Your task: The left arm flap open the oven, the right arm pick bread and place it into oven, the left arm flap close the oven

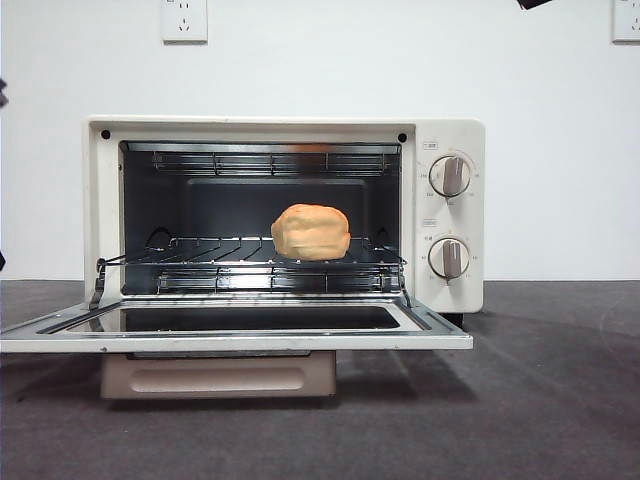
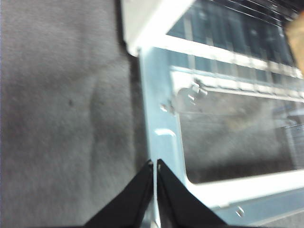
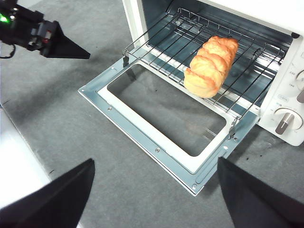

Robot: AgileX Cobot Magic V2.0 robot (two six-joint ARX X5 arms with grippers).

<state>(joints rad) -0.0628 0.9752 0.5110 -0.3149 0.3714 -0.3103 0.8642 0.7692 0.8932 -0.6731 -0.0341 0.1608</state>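
Observation:
The cream-white oven point(image 1: 450, 135) stands with its door point(image 1: 240, 340) flapped down flat. The golden bread point(image 1: 311, 232) lies on the wire rack point(image 1: 200, 250) inside, right of the middle; it also shows in the right wrist view as bread point(image 3: 211, 66) on the rack point(image 3: 161, 40). My left gripper point(image 2: 155, 165) is shut with nothing in it, its tips out to the left of the door point(image 2: 161, 118). The right wrist view shows this left gripper point(image 3: 85, 56) off the door's left side. My right gripper point(image 3: 156, 160) hangs open and empty, high above and in front of the door point(image 3: 142, 137).
Dark grey cloth point(image 1: 560, 400) covers the table around the oven. Two beige knobs point(image 1: 450, 175) sit on the oven's right panel. A white wall with sockets point(image 1: 184, 20) stands behind. A black arm tip point(image 1: 535, 3) shows at the top right corner.

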